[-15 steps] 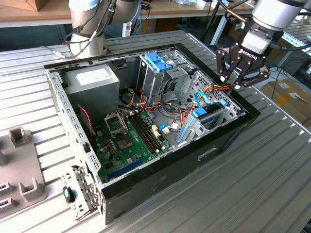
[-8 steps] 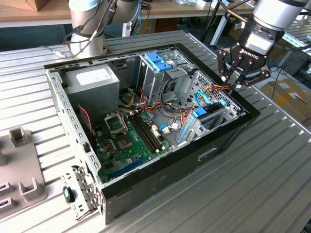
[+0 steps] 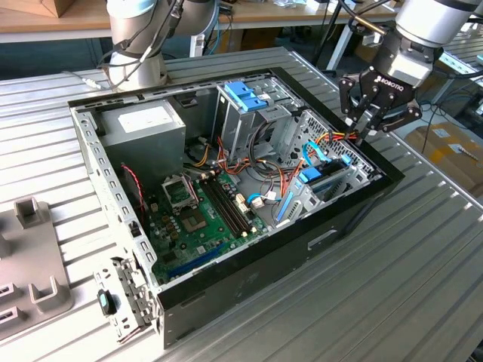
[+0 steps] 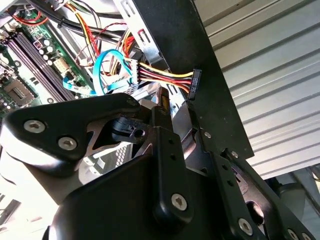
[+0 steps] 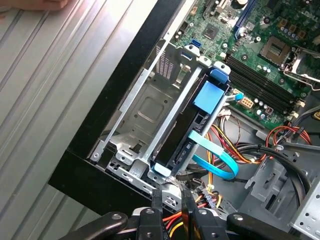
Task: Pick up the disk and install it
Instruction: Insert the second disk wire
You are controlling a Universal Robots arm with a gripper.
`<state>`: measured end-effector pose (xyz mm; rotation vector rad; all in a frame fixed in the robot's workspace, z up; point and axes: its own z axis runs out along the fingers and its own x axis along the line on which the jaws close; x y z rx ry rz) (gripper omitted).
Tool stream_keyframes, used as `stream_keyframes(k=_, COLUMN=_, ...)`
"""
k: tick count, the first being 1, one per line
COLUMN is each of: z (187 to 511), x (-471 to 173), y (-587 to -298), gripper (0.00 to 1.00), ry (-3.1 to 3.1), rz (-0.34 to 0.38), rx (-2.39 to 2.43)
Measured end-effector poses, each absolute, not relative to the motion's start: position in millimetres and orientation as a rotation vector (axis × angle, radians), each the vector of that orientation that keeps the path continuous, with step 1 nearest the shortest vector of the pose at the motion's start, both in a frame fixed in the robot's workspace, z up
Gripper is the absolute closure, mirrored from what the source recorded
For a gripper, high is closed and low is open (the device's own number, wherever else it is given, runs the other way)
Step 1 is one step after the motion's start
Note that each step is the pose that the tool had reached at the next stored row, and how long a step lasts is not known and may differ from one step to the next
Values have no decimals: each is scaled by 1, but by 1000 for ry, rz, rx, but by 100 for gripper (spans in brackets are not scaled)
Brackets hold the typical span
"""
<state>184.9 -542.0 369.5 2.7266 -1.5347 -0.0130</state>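
One disk (image 5: pixel 186 142) stands on edge in the inner slot of the metal cage (image 5: pixel 142 107), its light-blue rails top and bottom and a blue tab at the end nearest the board (image 5: pixel 250 40). The outer slot beside it, next the case wall (image 5: pixel 100 165), holds no drive. In the exterior view the disk sits low in the case corner at that view's right, just under the gripper (image 3: pixel 364 128).

The gripper hangs over the case rim above the cage. Its fingers are drawn together and do not hold the disk; in both wire-side views they sit right among the red, yellow and black wires (image 4: pixel 165 77). Whether a wire is pinched between them I cannot tell.

The risks, as I judge them:
- Snagged wires. With the fingertips this close to the bundle, any lift or sideways move could drag the wires and tug the black plug (image 4: pixel 195 82) that hangs at the wall.
- The flat blue cable (image 5: pixel 215 160) loops across the disk's end; a finger coming down there could crush or catch it.
- The wall is near the fingers, so a small drift outward could strike the rim.
- How deep the disk sits cannot be read here; if it is short of home, it could ride loose in its rails
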Motion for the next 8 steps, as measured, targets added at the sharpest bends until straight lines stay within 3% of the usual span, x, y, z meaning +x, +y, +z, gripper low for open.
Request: stream_keyframes(k=8, z=370, x=185, y=-542, gripper=70, ry=-1466, rz=-12, rx=2764)
